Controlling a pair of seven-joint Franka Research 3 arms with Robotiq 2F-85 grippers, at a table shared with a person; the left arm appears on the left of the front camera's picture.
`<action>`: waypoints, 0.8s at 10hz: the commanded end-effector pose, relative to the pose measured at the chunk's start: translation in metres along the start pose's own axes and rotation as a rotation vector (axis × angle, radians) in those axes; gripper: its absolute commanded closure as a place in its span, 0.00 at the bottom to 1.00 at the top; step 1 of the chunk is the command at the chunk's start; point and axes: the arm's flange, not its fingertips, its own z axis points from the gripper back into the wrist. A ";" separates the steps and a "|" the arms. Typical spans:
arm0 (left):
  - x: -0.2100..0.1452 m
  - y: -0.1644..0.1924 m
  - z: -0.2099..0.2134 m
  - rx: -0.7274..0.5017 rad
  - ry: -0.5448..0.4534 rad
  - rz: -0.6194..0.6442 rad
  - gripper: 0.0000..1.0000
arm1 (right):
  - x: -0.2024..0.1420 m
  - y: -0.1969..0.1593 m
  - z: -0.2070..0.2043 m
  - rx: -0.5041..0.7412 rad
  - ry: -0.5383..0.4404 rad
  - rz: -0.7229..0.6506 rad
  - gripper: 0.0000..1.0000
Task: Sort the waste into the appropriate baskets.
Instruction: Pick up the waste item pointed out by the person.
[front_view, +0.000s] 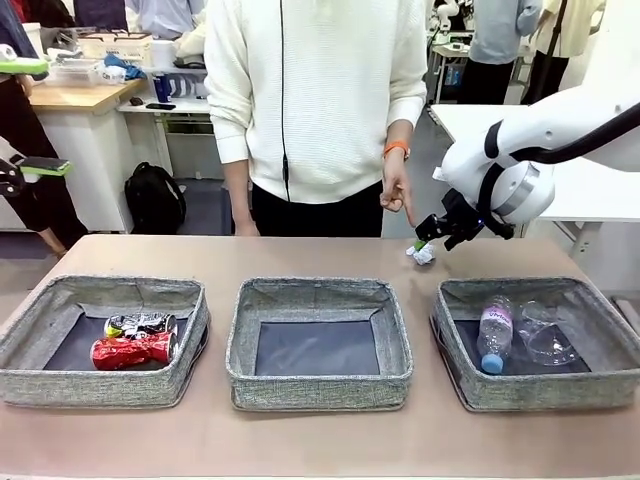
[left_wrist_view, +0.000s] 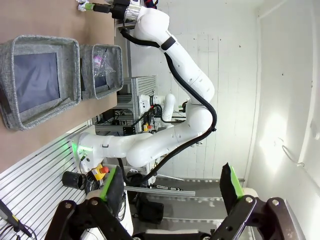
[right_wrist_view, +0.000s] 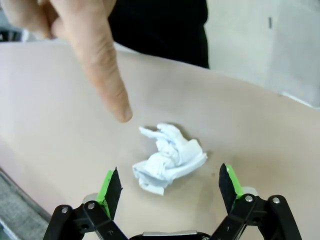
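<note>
- Right gripper (right_wrist_view: 170, 186): jaws wide, holding nothing, straddling the crumpled white paper ball (right_wrist_view: 167, 157).
- Person's hand (front_view: 396, 193) points at the ball.
- Left gripper (left_wrist_view: 170, 189): jaws wide, holding nothing.

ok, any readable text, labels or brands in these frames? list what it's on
None can be read.
Red can: print, too blurred to read.
Dark printed can: pattern, no legible words.
Bottle: pink label, too small to read.
Paper ball: no print in view.
</note>
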 end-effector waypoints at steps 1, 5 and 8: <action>-0.001 0.001 0.003 0.003 0.013 -0.019 0.00 | 0.005 -0.008 -0.010 0.031 -0.038 0.002 0.00; -0.001 0.001 0.003 0.003 0.013 -0.019 0.00 | 0.006 -0.008 -0.016 0.039 -0.014 -0.009 0.00; -0.001 0.001 0.003 0.003 0.013 -0.019 0.00 | 0.004 -0.009 -0.018 0.039 0.009 -0.011 0.58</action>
